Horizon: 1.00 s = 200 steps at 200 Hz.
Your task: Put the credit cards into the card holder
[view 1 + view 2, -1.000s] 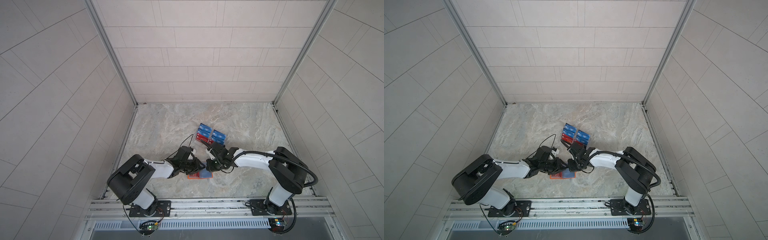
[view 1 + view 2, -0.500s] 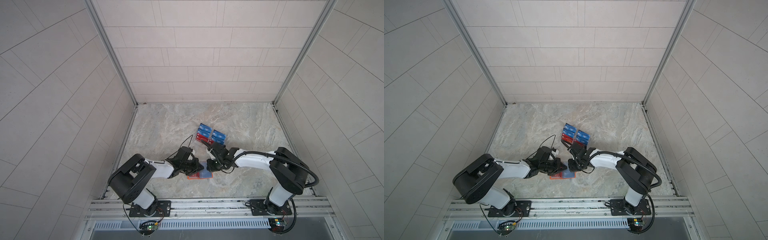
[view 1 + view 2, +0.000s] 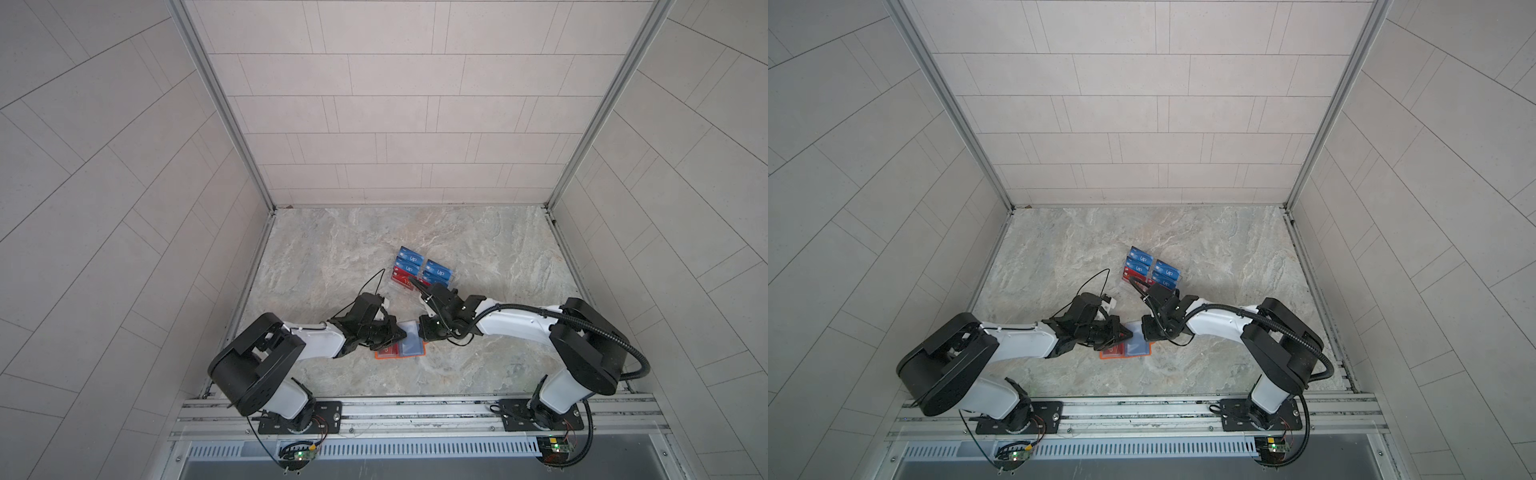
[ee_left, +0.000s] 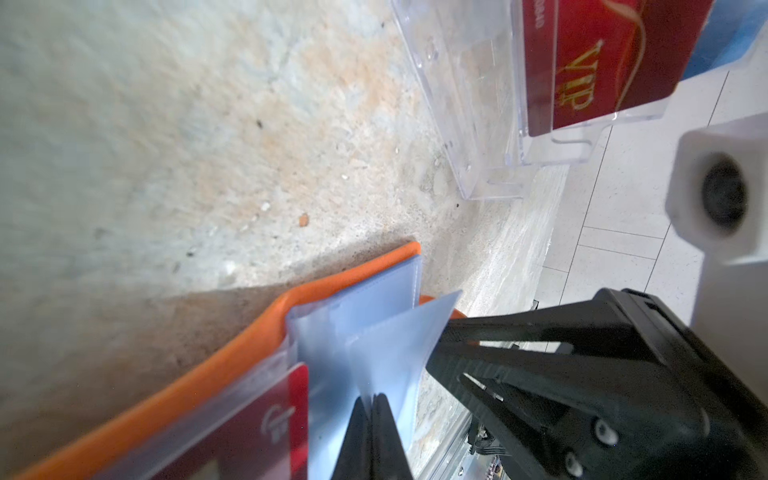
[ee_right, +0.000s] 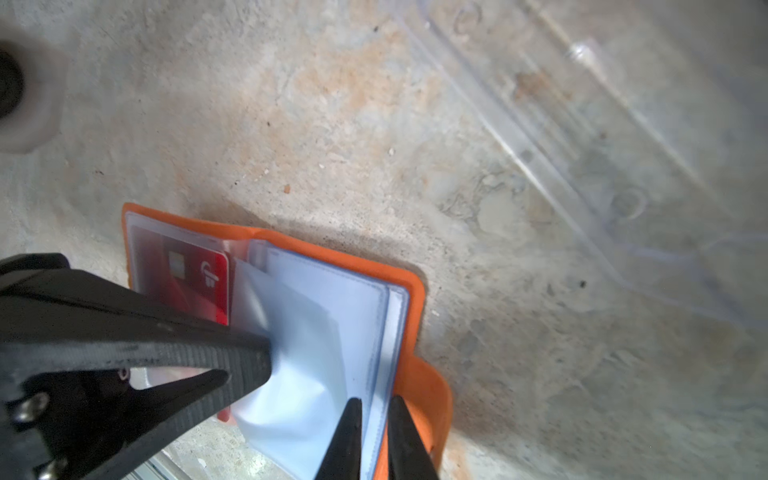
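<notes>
Our left gripper (image 4: 374, 401) has just pinched shut on a clear plastic sleeve (image 4: 390, 353) of the orange book-like card holder (image 5: 417, 299), which lies open on the marble tabletop (image 3: 332, 257) between our arms. Our right gripper (image 5: 376, 405), jaws narrow, nips the edge of its other pages. We can now spread a pocket; blue and red credit cards (image 3: 409, 260) wait in the clear acrylic rack (image 4: 478, 137).

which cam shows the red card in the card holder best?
Right wrist view: the red card sits in the open card holder, chip and logo visible, partly behind the left gripper. Left wrist view catches a blurred part; both top views show only a small red patch.
</notes>
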Motion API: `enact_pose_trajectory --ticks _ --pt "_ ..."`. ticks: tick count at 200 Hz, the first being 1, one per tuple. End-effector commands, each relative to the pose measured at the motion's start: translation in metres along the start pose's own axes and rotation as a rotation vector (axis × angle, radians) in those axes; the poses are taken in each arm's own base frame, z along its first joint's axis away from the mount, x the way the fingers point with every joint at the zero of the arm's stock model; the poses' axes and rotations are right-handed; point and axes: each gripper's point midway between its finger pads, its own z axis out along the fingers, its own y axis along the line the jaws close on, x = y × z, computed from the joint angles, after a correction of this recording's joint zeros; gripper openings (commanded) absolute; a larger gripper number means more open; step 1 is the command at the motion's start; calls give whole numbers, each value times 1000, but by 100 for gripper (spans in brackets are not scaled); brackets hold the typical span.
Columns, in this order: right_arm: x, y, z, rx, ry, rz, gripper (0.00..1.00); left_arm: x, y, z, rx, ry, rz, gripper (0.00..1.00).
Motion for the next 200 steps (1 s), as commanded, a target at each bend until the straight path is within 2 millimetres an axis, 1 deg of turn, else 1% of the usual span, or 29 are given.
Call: enact_pose_trajectory --ticks 1,58,107,150,200 --pt "0 -2 0 11 -6 8 17 2 -1 -6 10 -2 32 0" --pt "1 1 3 -7 14 -16 16 5 4 -9 -1 13 42 0" --pt "0 13 0 -57 18 -41 16 6 2 -9 14 21 53 0" --pt "3 19 2 -83 33 -47 16 7 -1 -10 28 23 63 0" --pt "3 33 3 -142 39 -61 16 7 -1 -10 29 27 67 0"
